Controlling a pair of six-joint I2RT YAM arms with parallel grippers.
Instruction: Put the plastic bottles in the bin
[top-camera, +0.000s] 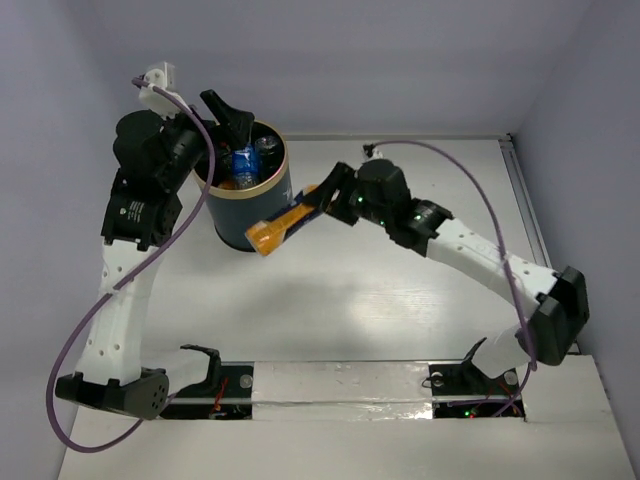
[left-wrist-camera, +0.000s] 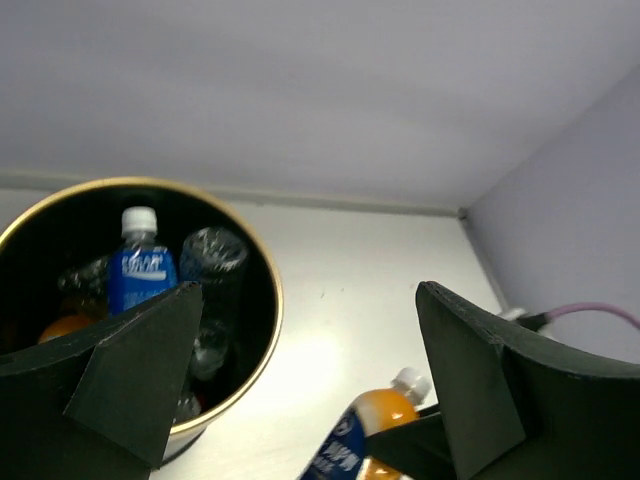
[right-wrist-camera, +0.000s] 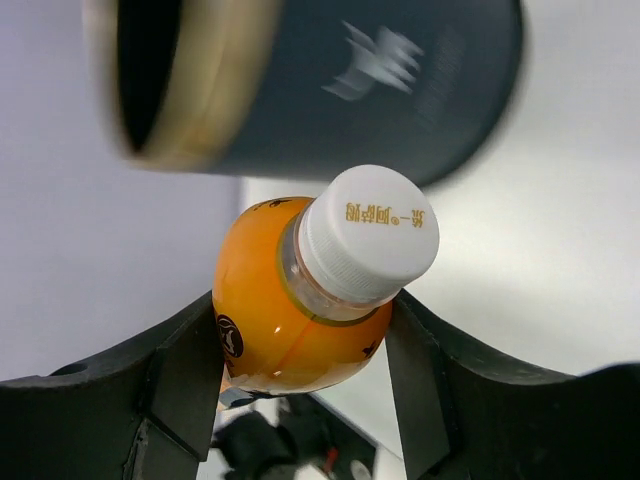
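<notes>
Right gripper (right-wrist-camera: 305, 345) is clamping the orange bottle (right-wrist-camera: 265, 330) by its shoulder, cap pointing back at my wrist; I judge this grip is leaving the body free to tip over the rim. I am holding it low beside the bin (top-camera: 250, 215), on its right, below the rim; whether it is touching the wall I cannot tell. Left gripper (left-wrist-camera: 310, 300) is hanging over the bin's mouth, jaws spread wide, carrying nothing. Inside the bin a blue-label bottle (left-wrist-camera: 140, 270) and a clear bottle (left-wrist-camera: 212, 258) are standing, something orange beside them.
</notes>
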